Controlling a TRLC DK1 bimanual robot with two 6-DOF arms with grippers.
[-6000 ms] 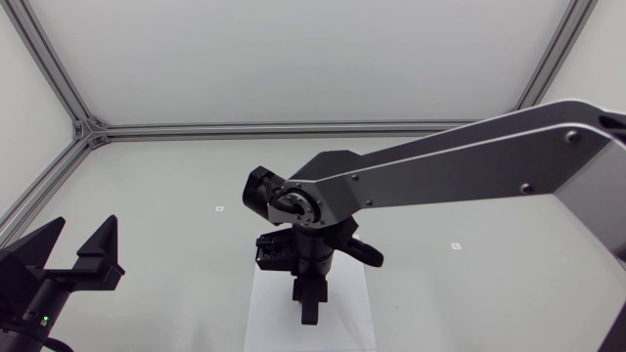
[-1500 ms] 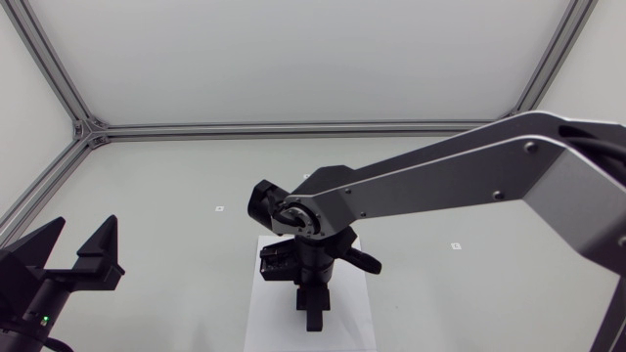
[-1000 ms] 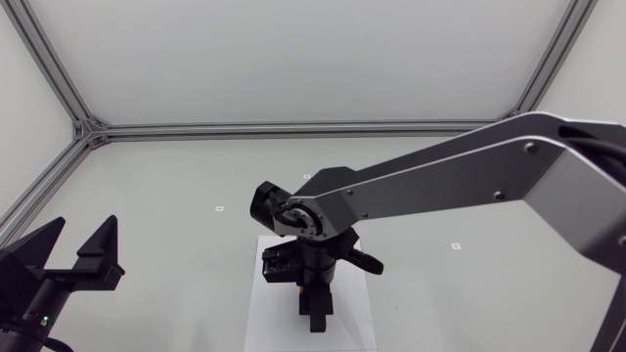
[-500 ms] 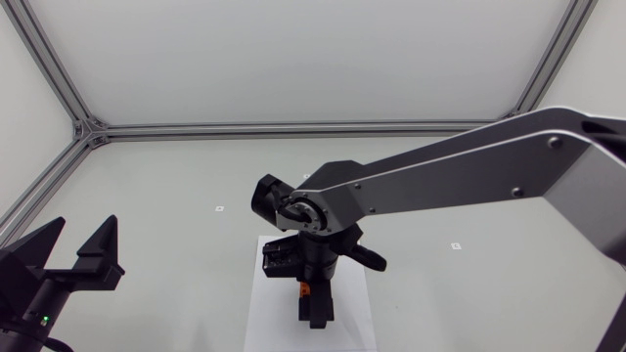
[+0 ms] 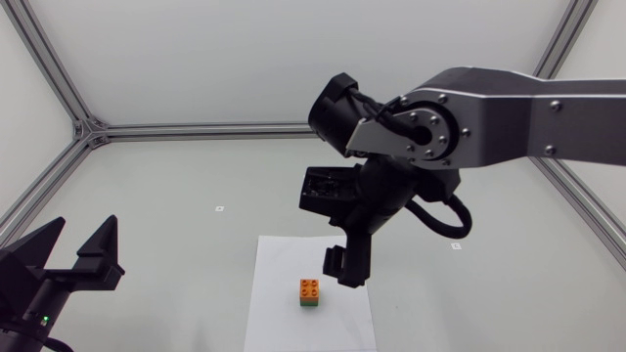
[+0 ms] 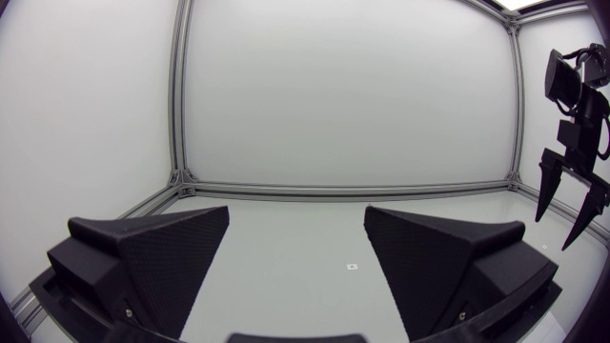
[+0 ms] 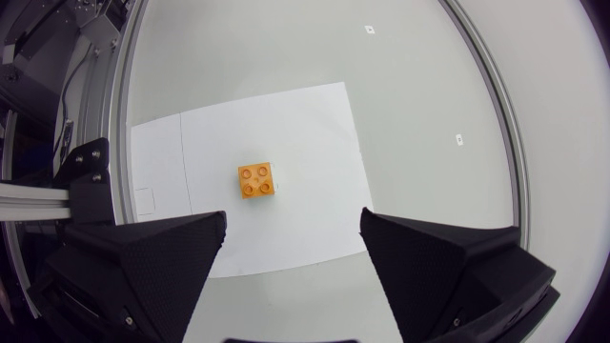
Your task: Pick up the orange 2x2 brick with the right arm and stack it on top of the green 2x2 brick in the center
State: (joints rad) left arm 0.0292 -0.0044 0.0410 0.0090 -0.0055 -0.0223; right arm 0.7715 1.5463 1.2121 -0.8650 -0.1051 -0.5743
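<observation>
1. Below the right hand (image 7: pixel 292 229), the orange 2x2 brick (image 5: pixel 309 287) sat squarely on the green 2x2 brick (image 5: pixel 309 304), studs up, so the task looked completed.
2. That hand hung well above the pair, fingers spread with nothing between them, apparently to leave the stack untouched.
3. Under the hand, both bricks rested on a white paper sheet (image 5: pixel 284 264) on the tabletop (image 5: pixel 176 186), seemingly the marked centre spot.
4. Well apart from the right hand, the left hand (image 6: pixel 297 214) sat higher, fingers spread and empty; the task gave it no part.
5. No box, tray or other container showed, and the sheet carried only the two bricks.
</observation>
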